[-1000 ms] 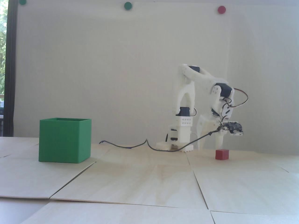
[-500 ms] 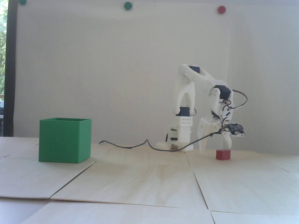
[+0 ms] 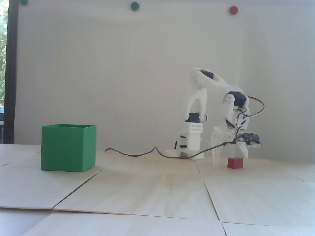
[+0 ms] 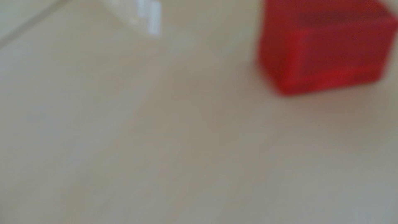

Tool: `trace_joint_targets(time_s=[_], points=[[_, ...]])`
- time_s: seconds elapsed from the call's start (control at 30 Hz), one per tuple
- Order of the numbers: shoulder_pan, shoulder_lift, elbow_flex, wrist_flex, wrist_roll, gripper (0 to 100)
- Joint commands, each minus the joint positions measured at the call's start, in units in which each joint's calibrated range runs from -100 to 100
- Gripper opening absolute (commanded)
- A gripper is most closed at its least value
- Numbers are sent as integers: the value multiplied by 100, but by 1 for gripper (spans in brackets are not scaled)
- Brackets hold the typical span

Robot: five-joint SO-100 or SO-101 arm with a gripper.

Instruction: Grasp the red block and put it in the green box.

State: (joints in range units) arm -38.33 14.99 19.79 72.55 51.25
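**Now at the approach stage: block not yet grasped**

Your gripper (image 3: pixel 230 159) hangs spread wide, one finger down to the left of the red block (image 3: pixel 235 163) and the other just above the block's right part, as the fixed view shows it. Whether either finger touches the block cannot be told. The block rests on the wooden table (image 3: pixel 157 186), so nothing of the task is complete: you have the closing, the lift, the carry and the drop all left. In the wrist view the red block (image 4: pixel 323 47) sits blurred toward the upper right corner, suggesting the opening is not centred on it.

The green box (image 3: pixel 68 148) stands well apart from the block, far to its left in the fixed view, top open. Between block and box you have bare table, crossed only by a black cable (image 3: pixel 137 154) behind the path and the arm's own base (image 3: pixel 189 142). Right of the block the table runs on clear; panel seams lie in front of it.
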Motion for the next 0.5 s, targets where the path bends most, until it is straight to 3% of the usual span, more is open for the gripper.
trace_joint_targets(time_s=[0.0, 0.13, 0.3, 0.47], points=[[57, 140, -630, -79, 39, 44], [17, 195, -665, -79, 39, 42], [9, 195, -656, -79, 34, 24], [57, 164, -621, -79, 34, 11]])
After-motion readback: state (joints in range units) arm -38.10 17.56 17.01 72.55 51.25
